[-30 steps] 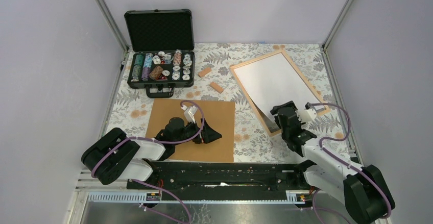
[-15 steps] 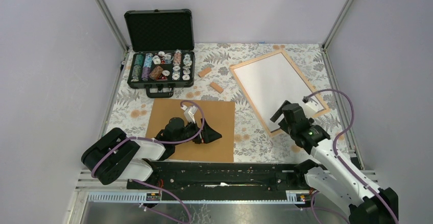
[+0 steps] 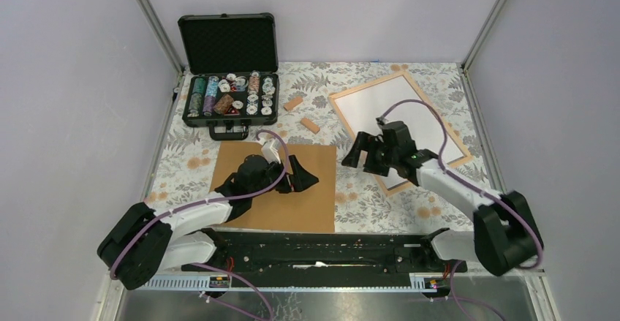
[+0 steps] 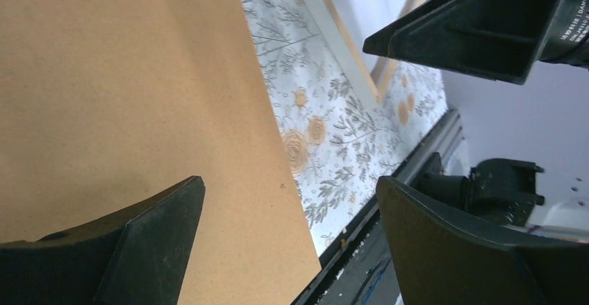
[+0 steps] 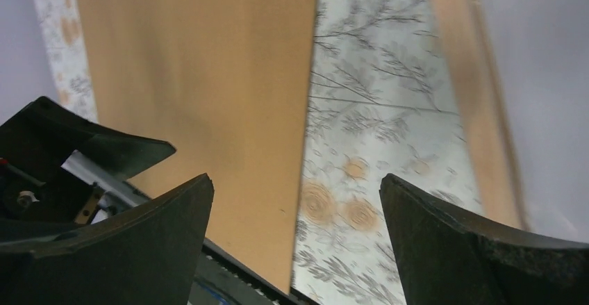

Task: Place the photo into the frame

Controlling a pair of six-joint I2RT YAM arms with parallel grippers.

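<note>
The frame, made of pale wooden strips, lies at the right back of the table. The photo rests flat inside it, white back up. My right gripper hovers open and empty over the tablecloth just left of the frame's near left edge, pointing left. In the right wrist view its jaws stand wide, with the frame strip blurred at right. My left gripper hangs open and empty above the board's right part. The left wrist view shows its jaws apart, and the frame beyond.
A plain brown backing board lies near the centre front. An open black case of poker chips stands at the back left. Two small wooden blocks lie between the case and the frame. Walls close three sides.
My right gripper opened and let go of the photo's near corner, which settled flat in the frame. The right arm then swung left. The left gripper edged forward over the board.
</note>
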